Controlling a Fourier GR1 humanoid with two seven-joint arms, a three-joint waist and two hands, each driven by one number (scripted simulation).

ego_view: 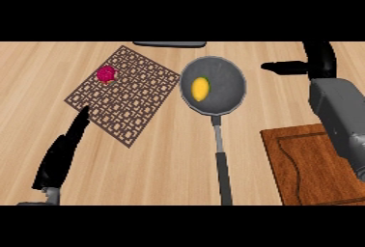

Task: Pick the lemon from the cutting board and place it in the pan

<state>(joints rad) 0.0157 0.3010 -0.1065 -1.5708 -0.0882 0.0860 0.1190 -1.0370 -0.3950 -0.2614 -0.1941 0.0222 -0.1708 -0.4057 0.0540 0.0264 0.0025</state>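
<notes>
At seven o'clock: left hand (pixel 63 154), fingers straight and together, tips aimed toward one o'clock, holding nothing, resting over the wooden counter (pixel 164 159). Toward ten o'clock: brown patterned mat (pixel 132 103), turned diamond-wise, with a small magenta fruit (pixel 106 74) near its upper-left edge. Just above centre: dark pan (pixel 224 94), handle running down toward six o'clock. Inside, left of the pan's middle: lemon (pixel 201 88), long axis nearly upright, ends at twelve and six. At four o'clock: cutting board (pixel 303 166), bare wood showing. At two o'clock: right hand (pixel 314 60), fingers relaxed and apart, grasping nothing, thumb pointing toward nine.
</notes>
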